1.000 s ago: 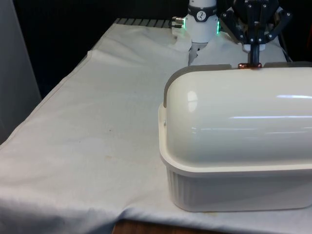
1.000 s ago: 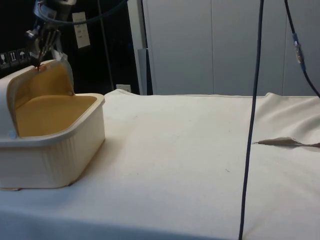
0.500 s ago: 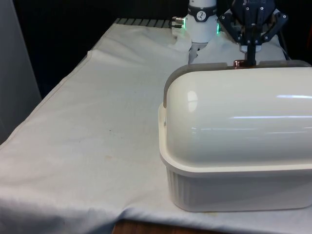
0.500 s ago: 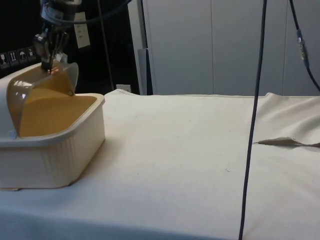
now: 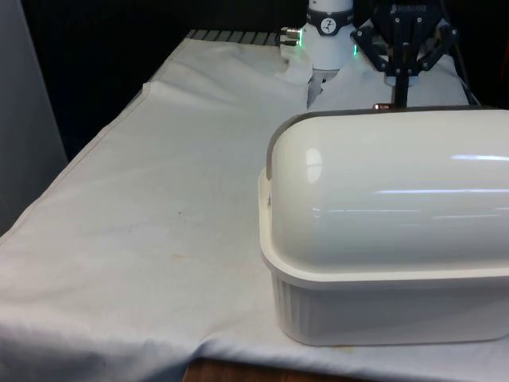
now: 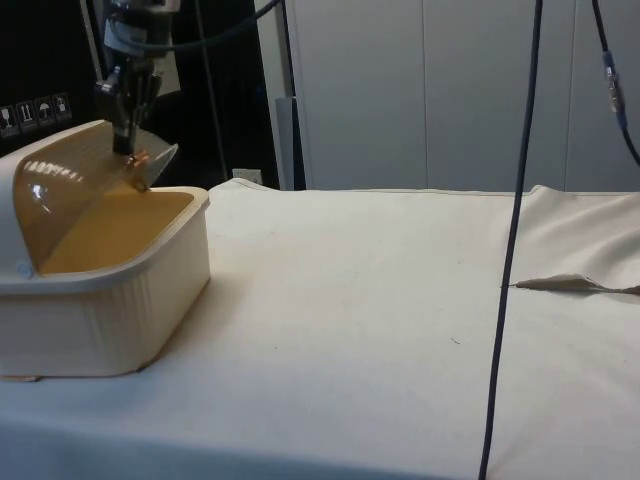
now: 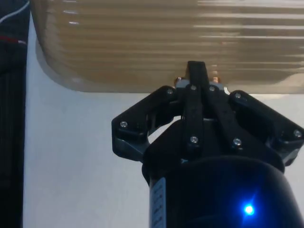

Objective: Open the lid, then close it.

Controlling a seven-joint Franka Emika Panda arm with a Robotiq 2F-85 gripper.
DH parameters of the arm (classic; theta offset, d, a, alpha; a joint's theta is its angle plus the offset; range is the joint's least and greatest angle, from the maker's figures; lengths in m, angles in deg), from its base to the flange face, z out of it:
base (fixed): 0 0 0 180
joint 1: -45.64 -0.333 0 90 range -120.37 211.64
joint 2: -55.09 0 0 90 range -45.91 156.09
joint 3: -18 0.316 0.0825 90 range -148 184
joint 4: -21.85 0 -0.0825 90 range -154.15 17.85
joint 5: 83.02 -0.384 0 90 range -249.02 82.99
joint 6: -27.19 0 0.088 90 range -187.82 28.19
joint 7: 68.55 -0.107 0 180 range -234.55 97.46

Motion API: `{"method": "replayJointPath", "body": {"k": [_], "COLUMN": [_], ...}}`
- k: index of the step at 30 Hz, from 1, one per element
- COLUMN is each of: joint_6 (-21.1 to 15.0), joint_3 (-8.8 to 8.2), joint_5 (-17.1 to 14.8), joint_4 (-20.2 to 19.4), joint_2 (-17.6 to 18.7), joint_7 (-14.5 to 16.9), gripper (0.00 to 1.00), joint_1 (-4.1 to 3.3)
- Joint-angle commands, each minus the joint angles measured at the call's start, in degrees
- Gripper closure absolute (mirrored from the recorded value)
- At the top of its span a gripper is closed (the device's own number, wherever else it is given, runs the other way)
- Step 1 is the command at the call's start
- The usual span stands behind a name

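A cream bread box [image 5: 382, 239] stands at the front view's right, its rounded back toward that camera. In the side view the box [image 6: 110, 300] faces right, and its translucent amber roll lid [image 6: 75, 190] covers about the upper half of the opening. My gripper [image 6: 128, 150] hangs above the lid's front edge, shut on nothing, its fingertips pressing against the small copper handle [image 6: 141, 160]. From the front, the gripper [image 5: 402, 97] stands behind the box's top, with the handle [image 5: 382, 104] just showing. In the wrist view the gripper [image 7: 197, 71] is closed against the ribbed lid [image 7: 156, 42].
White cloth [image 5: 159, 199] covers the table, with free room at the front view's left of the box. In the side view a black cable [image 6: 515, 200] hangs down at the right, and a fold in the cloth [image 6: 570, 285] lies near the far right edge.
The gripper has moved forward and down over the box's opening, pushing the lid with it. The lid now covers more of the opening than a second ago.
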Motion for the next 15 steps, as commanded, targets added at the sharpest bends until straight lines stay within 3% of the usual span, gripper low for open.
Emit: {"method": "replayJointPath", "body": {"k": [1,15], "joint_6": [0.92,7.16], "joint_3": [0.11,0.29], "joint_5": [-0.23,-0.4], "joint_4": [-0.63,-1.43], "joint_2": [-0.46,-1.32], "joint_7": [0.0,0.23], "gripper": [1.0,1.0], "joint_1": [0.0,0.0]}}
